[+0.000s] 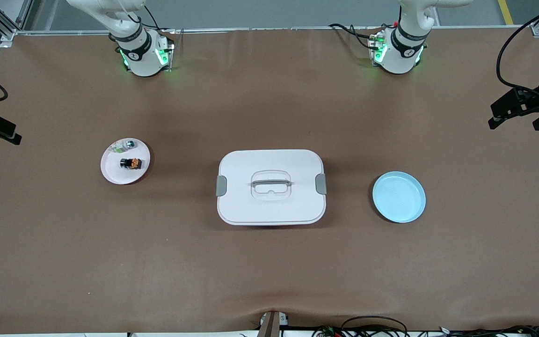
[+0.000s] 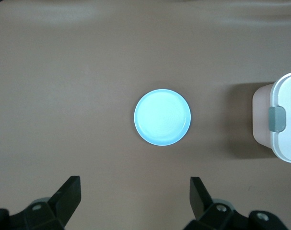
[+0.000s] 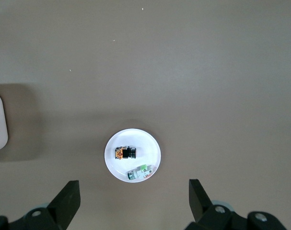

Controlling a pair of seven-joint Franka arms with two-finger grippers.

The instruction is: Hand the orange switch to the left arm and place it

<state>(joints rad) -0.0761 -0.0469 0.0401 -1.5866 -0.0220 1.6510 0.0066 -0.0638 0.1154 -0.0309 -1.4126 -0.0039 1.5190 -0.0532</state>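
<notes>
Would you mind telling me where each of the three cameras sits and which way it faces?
Front view: high across the table, facing both arm bases; it takes in the box between the pink plate and the blue plate.
Left wrist view: on the left arm, looking straight down at the blue plate; the open left tool shows.
Right wrist view: on the right arm, looking down at the pink plate holding the orange switch; the open right tool shows.
Shared: an edge of the box shows in both wrist views.
</notes>
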